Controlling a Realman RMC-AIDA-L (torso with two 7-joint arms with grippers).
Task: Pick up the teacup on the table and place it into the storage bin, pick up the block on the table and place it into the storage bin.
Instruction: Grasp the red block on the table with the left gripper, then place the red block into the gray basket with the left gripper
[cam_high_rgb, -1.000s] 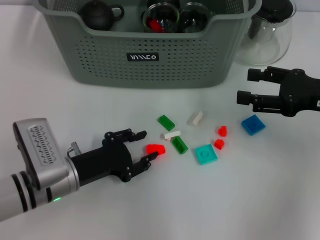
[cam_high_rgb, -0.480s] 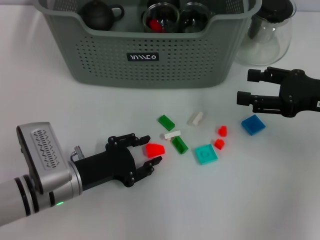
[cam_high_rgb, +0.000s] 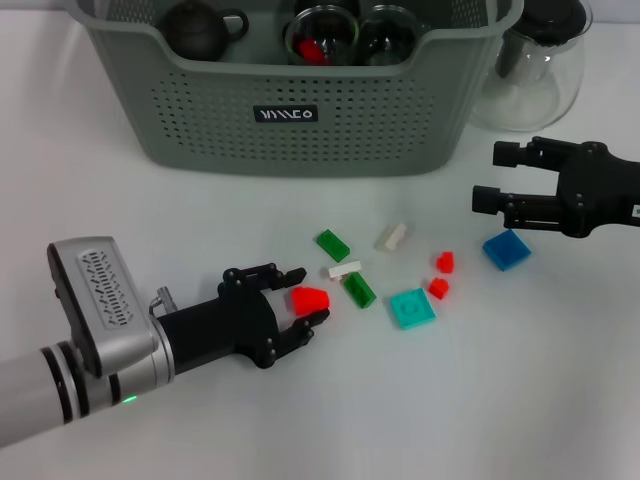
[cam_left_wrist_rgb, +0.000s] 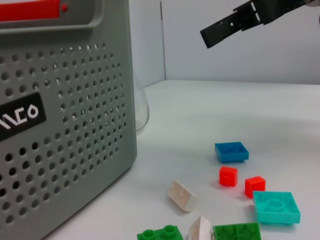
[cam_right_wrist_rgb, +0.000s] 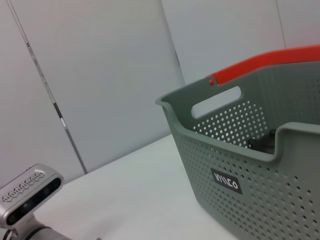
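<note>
Step in hand: block pick-up, approach stage; left hand (cam_high_rgb: 297, 301) low over the white desk (cam_high_rgb: 150, 220), fingers spread open either side of the red block (cam_high_rgb: 311, 299), which lay on the desk between them, not yet gripped so far as could be told.

Storage bin (cam_high_rgb: 290, 120): grey-green perforated basket at 12 o'clock from the red block; it held a dark teapot (cam_high_rgb: 196, 28) and two glass teacups (cam_high_rgb: 320, 35), so the teacup step was judged done.

Other blocks: two green, two white, a teal plate, two small red and one blue (cam_high_rgb: 506, 249), scattered toward 3 o'clock.

Right hand (cam_high_rgb: 490, 175): hovering at 3 o'clock near the glass pitcher (cam_high_rgb: 535, 60), fingers apart, holding nothing.

Next move, as judged: close the left fingers squarely on the red block, lift, carry toward 12 o'clock over the bin rim and release.
</note>
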